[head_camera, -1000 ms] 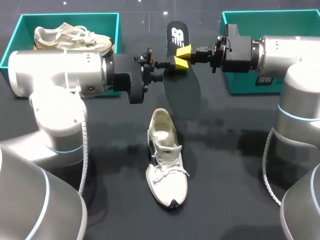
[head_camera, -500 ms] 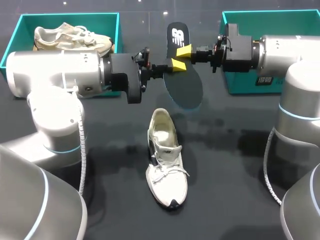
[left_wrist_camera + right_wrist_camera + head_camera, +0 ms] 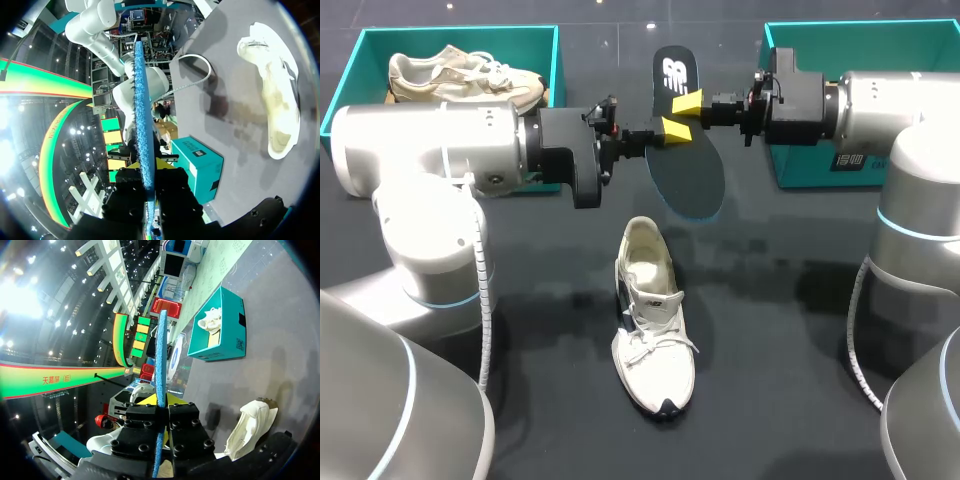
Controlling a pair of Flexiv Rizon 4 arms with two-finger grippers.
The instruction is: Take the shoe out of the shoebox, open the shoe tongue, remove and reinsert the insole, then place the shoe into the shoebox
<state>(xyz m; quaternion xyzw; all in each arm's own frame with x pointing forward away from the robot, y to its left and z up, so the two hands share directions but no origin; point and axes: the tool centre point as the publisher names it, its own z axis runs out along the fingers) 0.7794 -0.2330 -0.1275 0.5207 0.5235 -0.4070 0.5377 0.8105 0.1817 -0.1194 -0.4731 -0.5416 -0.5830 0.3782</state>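
On the dark table (image 3: 770, 330), my left arm (image 3: 430, 150) and right arm (image 3: 890, 100) come in from opposite sides and meet above the far middle. A teal shoebox (image 3: 360, 60) sits at the far left corner with a pale second shoe (image 3: 460, 75) lying inside it. Another teal box (image 3: 800, 170) sits at the far right corner; I cannot see into it. The white shoe (image 3: 653, 320) lies near the middle of the table, clear of both boxes, with its toe toward the near edge and its mouth open. The black insole (image 3: 685, 170) hangs in the air between the boxes, above and beyond the shoe's heel, held by both my grippers. My left gripper (image 3: 670, 130) has its fingers closed flat on the insole from both faces. My right gripper (image 3: 688, 103), just above it, is clamped on the insole the same way. From each wrist the insole shows edge-on, with a blue rim.
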